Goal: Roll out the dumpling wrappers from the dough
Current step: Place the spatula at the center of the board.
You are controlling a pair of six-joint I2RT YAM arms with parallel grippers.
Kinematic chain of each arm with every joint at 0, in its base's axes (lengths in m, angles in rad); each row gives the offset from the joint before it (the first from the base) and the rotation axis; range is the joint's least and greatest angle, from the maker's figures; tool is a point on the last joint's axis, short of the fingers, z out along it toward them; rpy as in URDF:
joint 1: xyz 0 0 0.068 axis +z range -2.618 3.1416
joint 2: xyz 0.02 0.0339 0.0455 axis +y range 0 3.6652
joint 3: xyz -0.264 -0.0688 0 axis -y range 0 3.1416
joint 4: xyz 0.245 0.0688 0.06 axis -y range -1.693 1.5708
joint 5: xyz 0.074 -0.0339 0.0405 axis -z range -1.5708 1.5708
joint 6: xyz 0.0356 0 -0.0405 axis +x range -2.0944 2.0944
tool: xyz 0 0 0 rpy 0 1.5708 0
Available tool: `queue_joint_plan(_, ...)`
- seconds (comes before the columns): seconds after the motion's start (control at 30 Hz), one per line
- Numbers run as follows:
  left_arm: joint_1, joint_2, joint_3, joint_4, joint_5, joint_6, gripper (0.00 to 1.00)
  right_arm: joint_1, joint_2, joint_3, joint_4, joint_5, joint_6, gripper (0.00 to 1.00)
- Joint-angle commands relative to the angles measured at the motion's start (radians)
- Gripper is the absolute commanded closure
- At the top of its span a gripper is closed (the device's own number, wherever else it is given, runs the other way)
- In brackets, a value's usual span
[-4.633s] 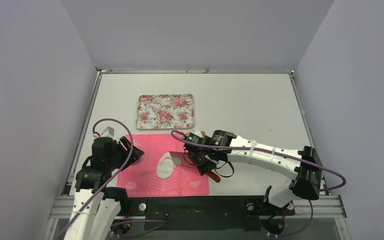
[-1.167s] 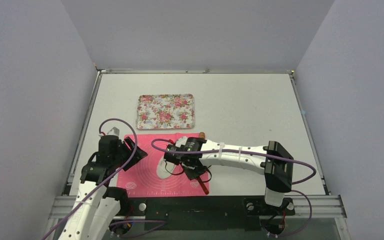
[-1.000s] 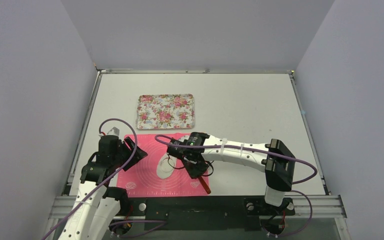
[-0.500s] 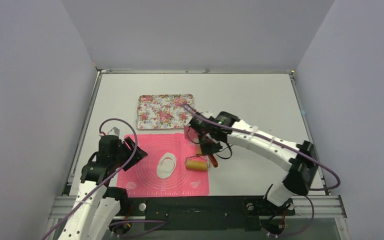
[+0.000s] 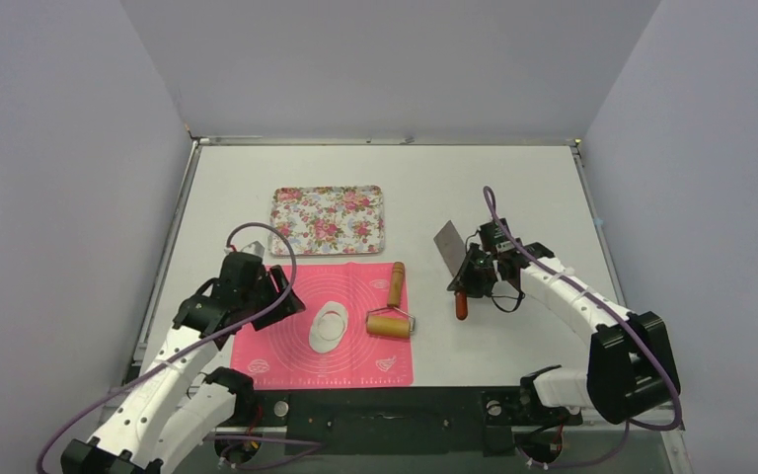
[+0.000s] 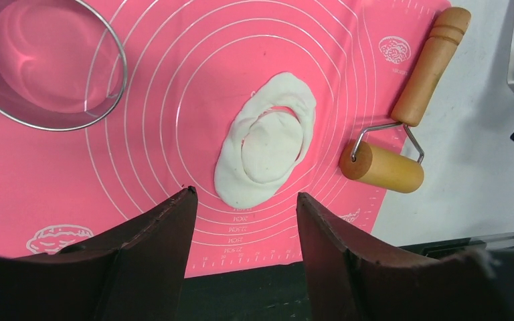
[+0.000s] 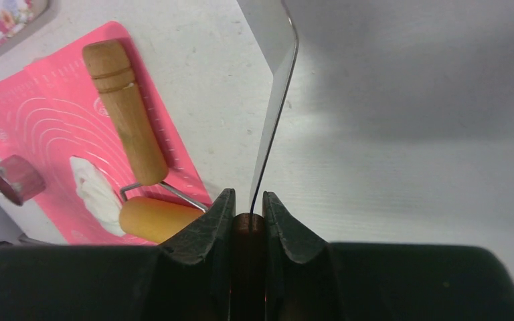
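Just beyond the spread left jaws lies the dumpling wrapper [image 6: 272,144].

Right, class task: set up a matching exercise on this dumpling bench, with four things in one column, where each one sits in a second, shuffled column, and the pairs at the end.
Things
1. floral tray
2. wooden roller
3. ring cutter
4. scraper

Places
A. clamped in the right gripper, off the mat
B. lying across the mat's right edge, beside the dough
C. standing on the mat, on the dough's far side from the roller
D. on the bare table beyond the mat, nothing in it

Pairs: 1-D, 2-B, 3-C, 4-A
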Motion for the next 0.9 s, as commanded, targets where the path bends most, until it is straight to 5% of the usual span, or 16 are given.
queue_joint_plan(0.0, -0.078, 0.057, 0.086, 0.058, -0.109, -0.005, 0.46, -0.013, 0.009, -0.018, 0.192, -0.120, 0.019, 1.00)
queue_joint_plan(0.23, -0.189, 0.138, 0.126, 0.057, -0.186, -0.038, 0.46, -0.060, 0.110, -0.077, 0.254, -0.122, 0.006, 0.98)
queue_joint_plan(0.57, -0.217, 0.117, 0.117, 0.040, -0.217, -0.064, 0.46, -0.068, 0.128, -0.050, 0.162, -0.022, -0.044, 0.47)
queue_joint_plan(0.73, -0.219, 0.091, 0.109, 0.016, -0.239, -0.073, 0.46, -0.068, 0.059, -0.012, 0.040, 0.126, -0.082, 0.35)
queue_joint_plan(0.87, -0.220, 0.060, 0.101, -0.006, -0.254, -0.081, 0.46, -0.060, -0.055, 0.054, -0.125, 0.430, -0.100, 0.29)
